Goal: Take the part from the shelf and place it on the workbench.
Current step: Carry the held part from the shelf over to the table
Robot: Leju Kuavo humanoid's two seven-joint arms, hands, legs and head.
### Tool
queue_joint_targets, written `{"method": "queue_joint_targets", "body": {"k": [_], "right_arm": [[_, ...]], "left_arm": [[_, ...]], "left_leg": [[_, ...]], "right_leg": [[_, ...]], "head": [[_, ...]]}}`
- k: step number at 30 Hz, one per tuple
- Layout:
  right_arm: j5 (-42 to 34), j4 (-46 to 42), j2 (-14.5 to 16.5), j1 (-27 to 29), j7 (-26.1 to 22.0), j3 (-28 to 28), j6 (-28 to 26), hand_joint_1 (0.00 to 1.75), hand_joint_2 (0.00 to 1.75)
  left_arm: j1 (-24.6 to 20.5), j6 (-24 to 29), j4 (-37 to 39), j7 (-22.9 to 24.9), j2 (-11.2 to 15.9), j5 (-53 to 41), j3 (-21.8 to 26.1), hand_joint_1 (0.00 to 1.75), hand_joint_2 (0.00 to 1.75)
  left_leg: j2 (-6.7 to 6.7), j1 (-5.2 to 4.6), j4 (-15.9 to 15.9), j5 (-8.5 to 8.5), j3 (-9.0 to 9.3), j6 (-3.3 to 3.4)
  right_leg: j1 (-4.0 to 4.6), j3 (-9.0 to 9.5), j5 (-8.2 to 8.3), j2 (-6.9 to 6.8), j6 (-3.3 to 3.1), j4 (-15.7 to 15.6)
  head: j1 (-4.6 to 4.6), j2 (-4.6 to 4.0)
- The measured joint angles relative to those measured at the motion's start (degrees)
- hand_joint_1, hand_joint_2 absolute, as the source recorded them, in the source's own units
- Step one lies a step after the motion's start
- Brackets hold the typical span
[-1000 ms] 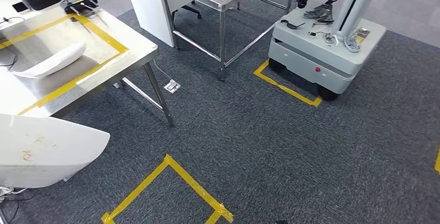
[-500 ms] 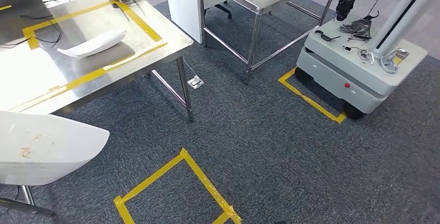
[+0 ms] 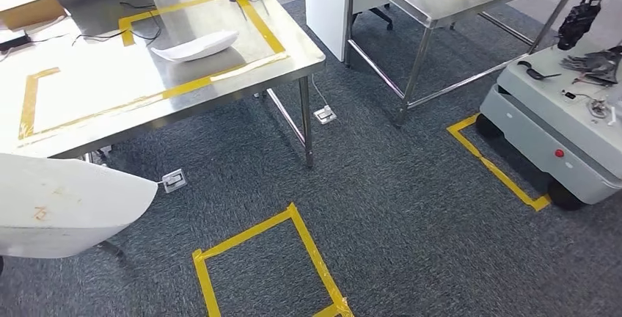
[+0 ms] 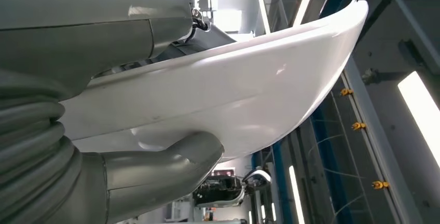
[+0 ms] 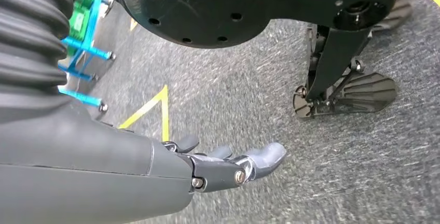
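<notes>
A large white curved part (image 3: 66, 203) fills the lower left of the head view, carried above the carpet and short of the workbench. In the left wrist view my left hand (image 4: 119, 177) grips this white part (image 4: 233, 94), thumb under it and the rest of the hand over its top edge. The steel workbench (image 3: 110, 100), marked with yellow tape, stands at upper left. Another white part (image 3: 196, 45) lies on it. My right hand (image 5: 228, 164) hangs over the carpet with fingers stretched out and nothing in it.
A second steel table (image 3: 440, 1) stands at the back. A grey wheeled base (image 3: 557, 137) with dark parts on top sits at right inside yellow tape. A yellow tape square (image 3: 271, 258) marks the carpet ahead. Floor sockets (image 3: 325, 115) lie by the workbench legs.
The whole picture has shifted right: the camera has turned left, bringing more of the workbench into view. The white part stays in my left hand.
</notes>
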Motion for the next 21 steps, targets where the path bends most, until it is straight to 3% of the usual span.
{"method": "queue_joint_targets", "body": {"k": [2,3,4,5,7,8,10,11,13,14,16,17,18,21], "right_arm": [[0.26,0.00,0.02,0.16,-1.01,-0.02,0.48,0.00,1.75],[0.46,0.00,0.03,0.17,-1.48,-0.02,0.67,0.00,1.75],[0.69,0.00,0.04,0.11,-1.78,-0.02,0.77,0.00,1.75],[0.93,0.00,0.04,0.04,-1.94,-0.02,0.85,0.00,1.75],[1.29,0.00,0.01,-0.09,-1.90,-0.02,0.97,0.00,1.75],[1.39,0.00,-0.02,-0.12,-1.83,-0.02,1.07,0.00,1.75],[1.56,0.00,-0.11,-0.18,-1.55,-0.02,1.27,0.00,1.75],[1.71,0.00,-0.20,-0.21,-1.46,-0.02,1.35,0.00,1.75],[1.96,0.00,-0.34,-0.25,-1.68,-0.02,1.45,0.00,1.75],[2.02,0.00,-0.39,-0.23,-1.99,-0.01,1.47,0.00,1.75],[2.13,0.00,-0.44,-0.09,-2.53,0.00,1.47,0.00,1.75],[2.25,0.00,-0.50,-0.03,-2.66,-0.01,1.45,0.00,1.75],[2.35,0.00,-0.55,-0.02,-2.66,-0.02,1.42,0.00,1.75],[2.16,0.00,-0.83,-0.20,-1.80,-0.02,0.90,0.00,1.75]], "left_arm": [[-0.18,0.00,0.55,0.07,0.00,0.07,-0.31,1.75,1.75],[-0.34,0.06,0.80,0.10,0.00,0.02,-0.45,1.75,1.75],[-0.59,0.21,0.99,0.13,0.00,-0.07,-0.60,1.75,1.75],[-0.91,0.42,1.16,0.15,0.02,-0.16,-0.80,1.75,1.75],[-1.49,0.90,1.51,0.15,0.15,-0.32,-1.28,1.75,1.75],[-1.58,1.05,1.71,0.09,0.24,-0.35,-1.47,1.75,1.75],[-1.40,1.18,2.04,-0.15,0.37,-0.37,-1.63,1.75,1.75],[-1.28,1.20,2.13,-0.29,0.39,-0.38,-1.68,1.75,1.75],[-1.15,1.21,2.19,-0.53,0.39,-0.40,-1.82,1.75,1.75],[-1.03,1.22,2.21,-0.71,0.38,-0.37,-1.97,1.75,1.75],[-0.55,1.25,2.25,-1.09,0.37,-0.16,-2.24,1.75,1.75],[-0.27,1.25,2.26,-1.22,0.35,0.01,-2.35,1.75,1.75],[-0.04,1.28,2.26,-1.28,0.32,0.18,-2.45,1.75,1.75],[0.52,1.46,2.05,-1.26,0.03,0.53,-2.68,1.75,1.75]], "left_leg": [[0.42,0.01,4.05,-1.10,-1.43,-0.10],[0.63,0.01,2.95,-0.12,-0.60,-0.08],[1.19,0.00,-0.26,1.58,1.29,0.01],[2.59,-0.15,-4.23,2.94,3.51,0.18],[4.83,-0.60,-10.01,4.31,6.65,1.07],[5.26,-0.83,-10.95,4.16,7.05,1.56],[3.84,-0.86,-11.13,4.32,6.92,2.49],[3.15,-0.75,-11.26,4.44,6.89,2.83],[1.78,-0.40,-11.51,4.75,6.77,3.50],[1.11,-0.34,-11.51,4.83,6.61,3.66],[-0.38,-0.31,-11.48,4.94,6.32,3.84],[-1.00,-0.32,-11.46,4.97,6.27,3.86],[-1.61,-0.31,-11.42,4.98,6.28,3.86],[-3.00,-0.37,-11.16,4.95,6.37,3.49]], "right_leg": [[0.14,0.01,-0.12,-1.76,-0.09,0.04],[0.16,0.06,-0.21,-2.58,-0.05,0.08],[0.17,0.14,-0.34,-3.33,0.06,0.15],[0.24,0.27,-0.52,-4.05,0.24,0.24],[0.61,0.46,-0.95,-5.32,0.78,0.51],[0.80,0.56,-1.09,-5.89,1.03,0.54],[0.93,0.81,-1.30,-6.98,1.58,0.41],[0.84,0.81,-1.66,-6.43,1.97,0.69],[0.57,-0.71,-3.99,-3.12,2.67,4.26],[0.44,-2.43,-5.82,-1.12,2.86,7.84],[0.36,-6.24,-8.71,0.46,2.93,15.27],[0.37,-7.21,-8.70,0.57,2.89,16.91],[0.36,-7.09,-7.50,0.61,2.79,16.25],[0.28,-2.67,-1.54,1.37,2.33,5.47]], "head": [[0.00,-0.01],[0.00,-0.01],[0.00,-0.01],[-0.01,-0.01],[0.04,0.00],[0.07,0.00],[0.11,0.00],[0.13,0.00],[0.25,0.00],[0.32,0.00],[0.39,0.00],[0.40,0.00],[0.40,0.00],[0.42,0.00]]}}
